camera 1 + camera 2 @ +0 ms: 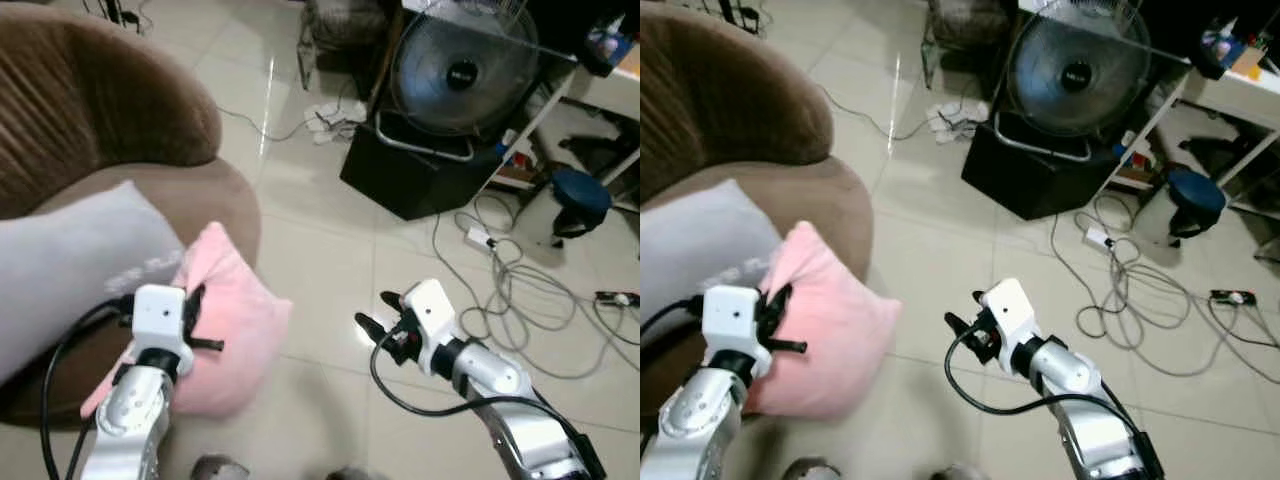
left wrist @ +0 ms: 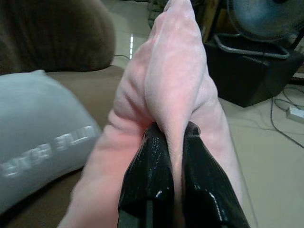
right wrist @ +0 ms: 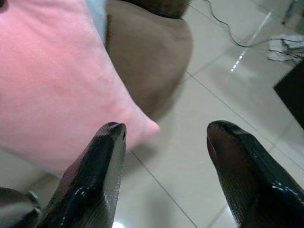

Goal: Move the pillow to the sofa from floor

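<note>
Left wrist view: my left gripper [image 2: 173, 137] is clenched on a fold of the pink pillow [image 2: 175, 76], holding it at the front edge of the brown sofa [image 1: 120, 110], beside a grey pillow [image 1: 70, 260]. My right gripper [image 3: 164, 137] hangs released over the floor [image 1: 330, 260], just beside the pink pillow's corner.

We see the sofa [image 1: 120, 130] at ten o'clock, one pillow [image 1: 70, 260] on it, another pillow [image 1: 235, 330] against its front edge; the fan [image 1: 460, 70] stands at one o'clock.
</note>
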